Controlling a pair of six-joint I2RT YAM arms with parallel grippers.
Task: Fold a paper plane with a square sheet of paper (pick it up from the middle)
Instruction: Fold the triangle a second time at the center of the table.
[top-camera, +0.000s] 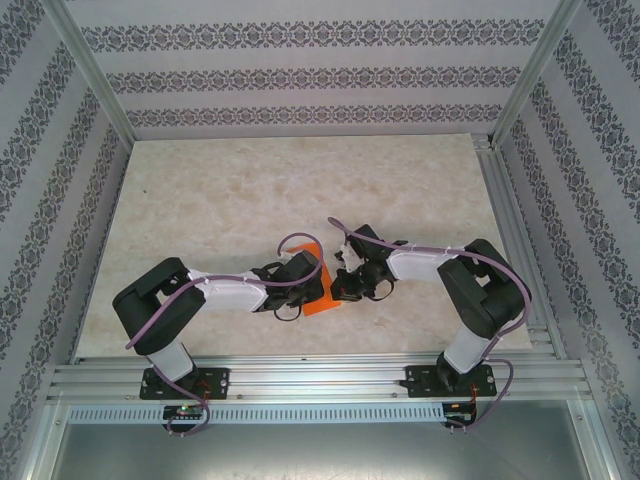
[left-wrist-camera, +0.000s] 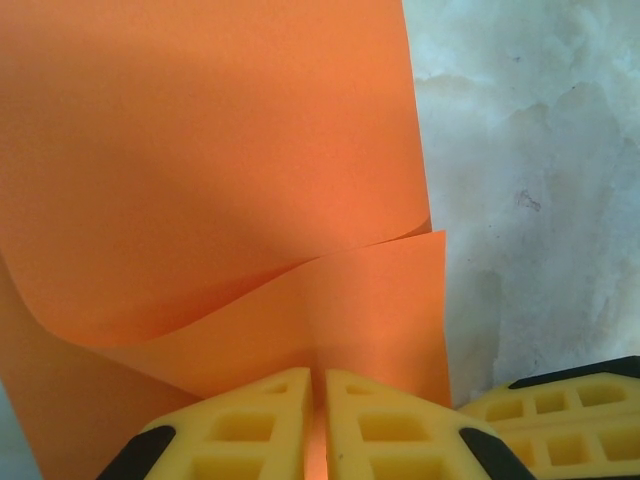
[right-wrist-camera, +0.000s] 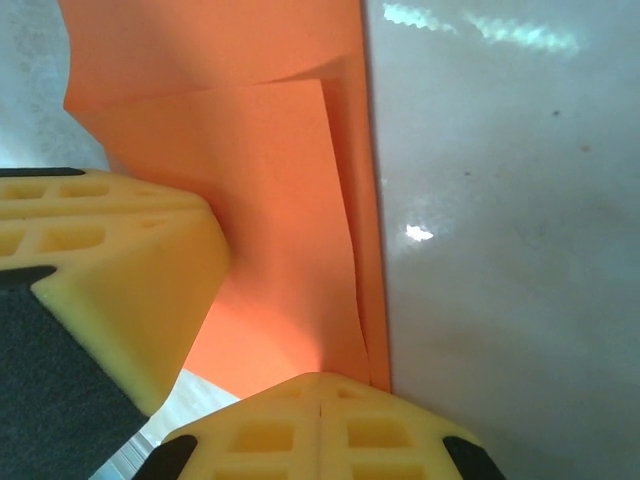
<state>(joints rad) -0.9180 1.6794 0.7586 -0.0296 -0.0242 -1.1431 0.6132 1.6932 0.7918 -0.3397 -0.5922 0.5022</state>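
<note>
Sheet of thin orange paper (top-camera: 325, 298) lies folded between tools: left tool (left-wrist-camera: 317, 378) rests on it; right tool (right-wrist-camera: 320, 382), fully closed, abuts fold.

top ext: overhead, whole table (top-camera: 250, 190) | wrists: v. close, both on paper (left-wrist-camera: 200, 150)

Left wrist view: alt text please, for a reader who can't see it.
The left gripper, yellow fingers nearly together, rests on an orange sheet of paper that curls over itself in two layers. Pale marbled table shows to the right.
</note>
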